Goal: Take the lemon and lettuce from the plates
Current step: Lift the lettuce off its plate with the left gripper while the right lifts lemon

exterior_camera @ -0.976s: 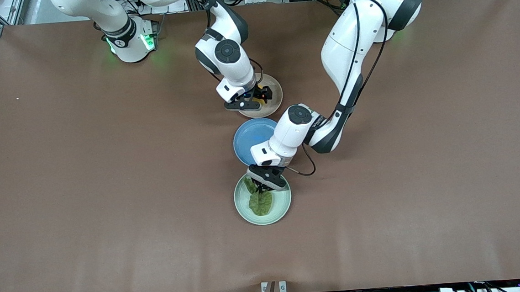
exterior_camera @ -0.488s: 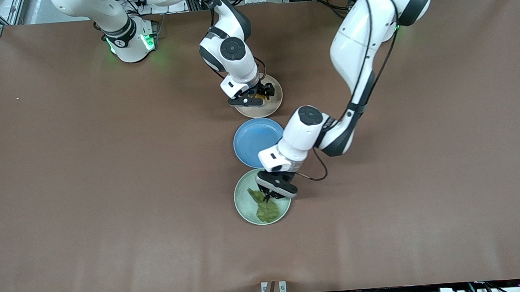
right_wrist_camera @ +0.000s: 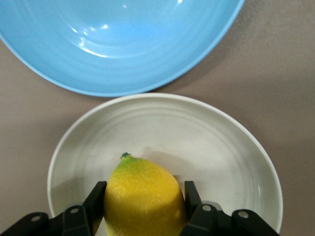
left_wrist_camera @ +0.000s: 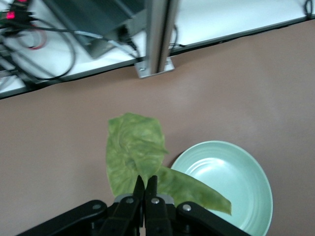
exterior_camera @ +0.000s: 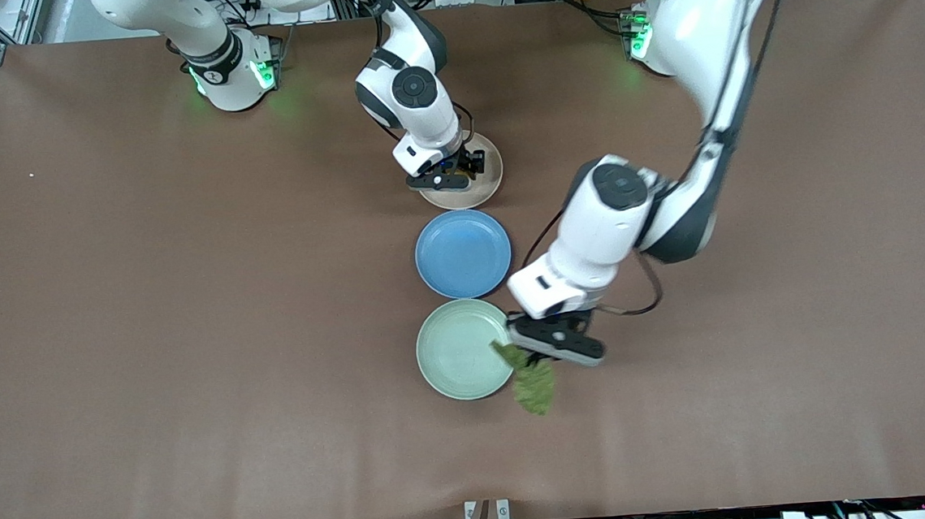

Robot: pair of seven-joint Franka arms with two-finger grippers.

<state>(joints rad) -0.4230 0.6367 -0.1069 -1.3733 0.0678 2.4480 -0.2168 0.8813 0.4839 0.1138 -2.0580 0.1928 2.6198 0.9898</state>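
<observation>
The left gripper is pinching the wrinkly green lettuce leaf by its stem, dangling it past the mint green plate's rim over the tabletop; the right gripper is clamping the yellow lemon sitting in the beige plate, seemingly ready for lifting

Lemon cut off by right wrist view's edge, beige plate partly hidden.

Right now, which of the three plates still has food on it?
The beige plate, nearest the robots' bases: the lemon sits on it between the right gripper's fingers. The blue plate and green plate are bare.
</observation>
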